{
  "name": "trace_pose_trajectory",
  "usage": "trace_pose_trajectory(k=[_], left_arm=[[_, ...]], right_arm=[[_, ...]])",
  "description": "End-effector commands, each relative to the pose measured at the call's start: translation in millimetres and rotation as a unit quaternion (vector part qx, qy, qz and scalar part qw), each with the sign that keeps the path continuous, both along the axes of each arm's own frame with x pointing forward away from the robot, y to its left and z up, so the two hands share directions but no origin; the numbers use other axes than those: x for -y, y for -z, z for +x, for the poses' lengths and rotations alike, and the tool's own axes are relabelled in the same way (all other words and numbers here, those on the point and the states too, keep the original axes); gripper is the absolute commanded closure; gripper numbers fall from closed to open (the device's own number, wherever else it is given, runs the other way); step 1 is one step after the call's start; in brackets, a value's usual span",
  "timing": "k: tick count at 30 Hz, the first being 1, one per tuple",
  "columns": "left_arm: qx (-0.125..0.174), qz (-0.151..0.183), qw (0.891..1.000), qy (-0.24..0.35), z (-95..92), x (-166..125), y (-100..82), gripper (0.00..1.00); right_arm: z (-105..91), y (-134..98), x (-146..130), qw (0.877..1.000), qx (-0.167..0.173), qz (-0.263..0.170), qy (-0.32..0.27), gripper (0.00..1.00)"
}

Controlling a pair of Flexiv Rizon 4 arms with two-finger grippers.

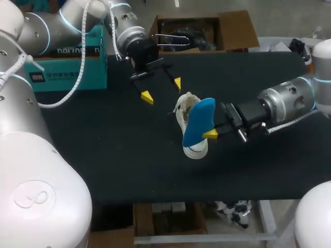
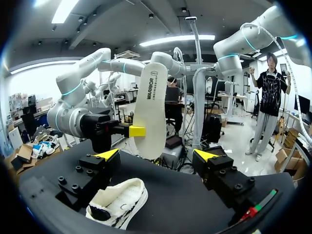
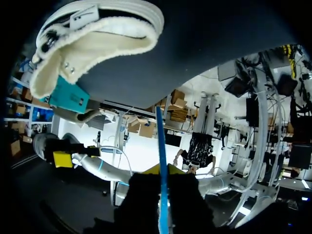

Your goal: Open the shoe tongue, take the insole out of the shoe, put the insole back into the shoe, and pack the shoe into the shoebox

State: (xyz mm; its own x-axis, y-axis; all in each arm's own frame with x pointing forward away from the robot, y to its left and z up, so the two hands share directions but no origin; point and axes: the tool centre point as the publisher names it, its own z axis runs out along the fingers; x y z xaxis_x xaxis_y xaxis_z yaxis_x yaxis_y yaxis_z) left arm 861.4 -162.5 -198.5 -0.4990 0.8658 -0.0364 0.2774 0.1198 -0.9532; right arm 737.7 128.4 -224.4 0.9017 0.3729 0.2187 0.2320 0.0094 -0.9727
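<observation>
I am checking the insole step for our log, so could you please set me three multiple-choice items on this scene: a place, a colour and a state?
1. The shoe lies on the table; where is the insole? A inside the shoe; B in the right gripper, raised off the table; C on the table.
2. Its colour in the head view? A blue; B red; C black.
3. The left gripper is: A shut on the shoe; B shut on the insole; C open, holding nothing.
Answers: 1 B, both fingers pinch it in the air; 2 A, its face shows blue; 3 C, its yellow tips stand apart, nothing between.
</observation>
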Motion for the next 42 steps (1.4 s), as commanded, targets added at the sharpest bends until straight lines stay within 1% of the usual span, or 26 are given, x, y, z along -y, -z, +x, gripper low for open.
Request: trace_pose_trajectory(k=[1,2,4,6,7,8,9,13,20,21,22,24,25,26,27,28,29,30,31,33,34,35,36,38,42], left_arm=[[0.065,0.001,0.983,-0.171,-44.2,-8.0,-3.4,0.0],[0.066,0.006,0.979,-0.191,-45.8,-7.4,-2.2,0.0],[0.068,0.02,0.97,-0.232,-47.7,-4.3,1.2,0.0],[0.068,0.02,0.97,-0.232,-47.7,-4.3,1.2,0.0],[0.082,0.034,0.944,-0.317,-50.3,3.6,7.1,0.0],[0.087,0.048,0.943,-0.317,-50.9,5.3,6.6,0.0],[0.092,0.07,0.947,-0.299,-50.8,6.5,5.2,0.0],[0.092,0.07,0.947,-0.299,-50.8,6.5,5.2,0.0],[0.092,0.07,0.947,-0.299,-50.8,6.5,5.2,0.0],[0.108,0.06,0.941,-0.316,-55.0,8.3,6.3,0.0],[0.096,0.05,0.941,-0.32,-59.3,9.7,7.0,0.0],[0.111,0.046,0.93,-0.347,-66.4,13.1,10.7,0.0],[0.1,0.045,0.93,-0.352,-68.9,14.7,12.4,0.0],[0.112,0.05,0.919,-0.374,-69.7,17.1,15.3,0.0],[0.113,0.051,0.912,-0.39,-70.0,19.2,17.9,0.0],[0.103,0.05,0.914,-0.39,-70.7,21.4,20.5,0.0],[0.106,0.054,0.91,-0.396,-71.7,23.2,23.7,0.0],[0.108,0.054,0.904,-0.411,-71.4,24.8,26.5,0.0],[0.097,0.049,0.908,-0.405,-71.8,25.9,28.7,0.0],[0.098,0.042,0.897,-0.429,-71.8,27.8,33.3,0.0],[0.089,0.035,0.899,-0.426,-72.1,28.5,34.6,0.0],[0.086,0.026,0.896,-0.434,-72.8,29.1,35.8,0.0],[0.09,0.024,0.892,-0.442,-72.9,30.6,37.3,0.0],[0.082,0.014,0.892,-0.445,-72.6,33.1,39.1,0.0],[0.079,0.015,0.892,-0.444,-71.5,39.0,43.5,0.0]], right_arm=[[-8.4,-4.4,-1.4,1.0,0.004,-0.012,0.025,1.0],[-7.2,-4.0,-2.2,0.999,0.001,-0.018,0.031,1.0],[-6.4,-3.3,-2.6,0.999,0.005,-0.013,0.03,1.0],[-6.4,-3.3,-2.6,0.999,0.005,-0.013,0.03,1.0],[-4.8,-0.9,-2.1,0.999,0.002,-0.015,0.044,1.0],[-5.6,-0.4,-0.5,0.998,0.007,-0.011,0.055,1.0],[-6.1,-0.3,1.2,0.998,0.007,-0.011,0.058,1.0],[-6.3,-1.0,5.2,0.998,0.011,-0.001,0.059,1.0],[6.8,3.5,3.5,0.997,0.008,-0.009,0.075,1.0],[8.4,4.5,3.1,0.997,0.007,-0.008,0.079,1.0],[9.9,5.5,2.8,0.996,0.005,-0.011,0.089,1.0],[11.8,6.4,2.6,0.996,0.01,-0.004,0.093,1.0],[12.7,6.5,2.8,0.994,0.007,-0.009,0.104,1.0],[13.5,6.8,2.8,0.994,0.006,-0.011,0.109,1.0],[13.9,6.9,2.6,0.994,0.01,-0.008,0.11,1.0],[14.2,6.5,2.6,0.993,0.01,-0.009,0.12,1.0],[14.6,6.4,2.7,0.992,0.01,-0.012,0.125,1.0],[15.1,6.6,2.6,0.992,0.015,-0.007,0.128,1.0],[15.6,6.6,2.5,0.991,0.016,-0.007,0.136,1.0],[16.7,7.3,2.3,0.989,0.019,-0.007,0.145,1.0],[17.0,7.7,2.2,0.989,0.022,-0.002,0.149,1.0],[17.1,7.9,2.3,0.988,0.023,-0.004,0.155,1.0],[17.7,8.1,2.2,0.987,0.024,-0.004,0.157,1.0],[19.8,8.5,0.5,0.987,0.024,-0.004,0.16,1.0],[23.3,9.3,-2.4,0.984,0.025,-0.009,0.177,1.0]])
